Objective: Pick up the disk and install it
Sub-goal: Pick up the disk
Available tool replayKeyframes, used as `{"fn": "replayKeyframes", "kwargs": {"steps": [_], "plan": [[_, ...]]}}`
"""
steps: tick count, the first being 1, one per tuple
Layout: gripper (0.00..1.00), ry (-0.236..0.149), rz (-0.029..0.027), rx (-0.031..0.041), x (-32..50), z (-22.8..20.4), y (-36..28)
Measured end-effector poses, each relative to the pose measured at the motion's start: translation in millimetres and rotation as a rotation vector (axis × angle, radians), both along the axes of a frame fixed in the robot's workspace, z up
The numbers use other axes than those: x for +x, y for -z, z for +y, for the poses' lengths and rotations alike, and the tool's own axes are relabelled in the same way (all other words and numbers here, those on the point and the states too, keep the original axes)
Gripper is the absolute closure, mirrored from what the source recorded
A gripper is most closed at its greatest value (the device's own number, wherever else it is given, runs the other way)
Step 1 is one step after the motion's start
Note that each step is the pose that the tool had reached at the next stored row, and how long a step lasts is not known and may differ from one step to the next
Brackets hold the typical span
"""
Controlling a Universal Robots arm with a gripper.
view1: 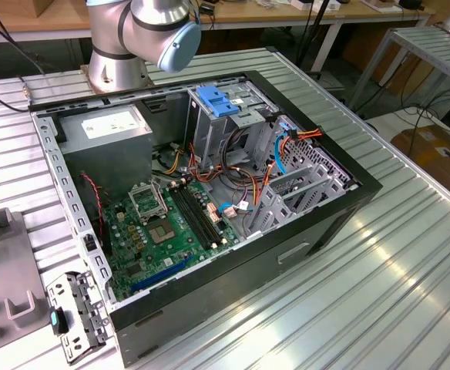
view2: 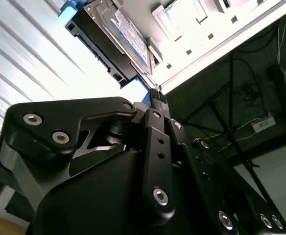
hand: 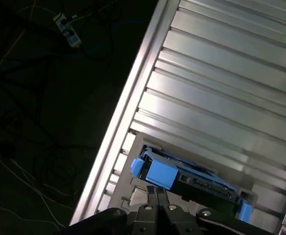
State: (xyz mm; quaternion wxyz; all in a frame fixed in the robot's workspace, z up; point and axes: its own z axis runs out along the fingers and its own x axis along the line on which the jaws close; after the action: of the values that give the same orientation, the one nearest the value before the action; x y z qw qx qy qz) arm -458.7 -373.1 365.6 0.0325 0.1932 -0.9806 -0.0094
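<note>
That disk looks stiff, dense-ish and knock-sensitive; I'd pinch the long edges of its blue carrier. The gripper hovers well above it, jaws seemingly squeezed together, empty.

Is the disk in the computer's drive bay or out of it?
Out. In the first wrist view the disk lies on the ribbed table, well below the gripper.

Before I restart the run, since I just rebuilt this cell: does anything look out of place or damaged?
Nothing looks damaged or spilled. The disk rests by the table's edge, well below the hand. Only a metal bracket lies loose on the table beside the open computer case.
</note>
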Motion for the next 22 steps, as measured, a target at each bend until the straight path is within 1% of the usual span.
{"fn": "replayKeyframes", "kwargs": {"steps": [1, 2, 3, 9, 15, 16, 18, 20, 22], "plan": [[0.89, -0.016, 0.0000, 0.0000, 0.0, 0.0, 0.0], [0.89, -0.049, 0.0000, 0.0000, 0.0, 0.0, 0.0], [0.89, -0.070, -0.0001, 0.0000, 0.0, 0.0, 0.0], [0.89, -0.159, 0.0000, 0.0000, 0.0, 0.0, 0.0], [0.89, -0.239, -0.0001, 0.0000, 0.0, 0.0, 0.0], [0.89, -0.259, -0.0001, 0.0001, 0.0, 0.0, 0.0], [0.89, -0.287, -0.0001, 0.0001, 0.0, 0.0, 0.0], [0.89, -0.340, 0.0000, 0.0000, 0.0, 0.0, 0.0], [0.89, -0.375, -0.0001, 0.0000, 0.0, 0.0, 0.0]]}}
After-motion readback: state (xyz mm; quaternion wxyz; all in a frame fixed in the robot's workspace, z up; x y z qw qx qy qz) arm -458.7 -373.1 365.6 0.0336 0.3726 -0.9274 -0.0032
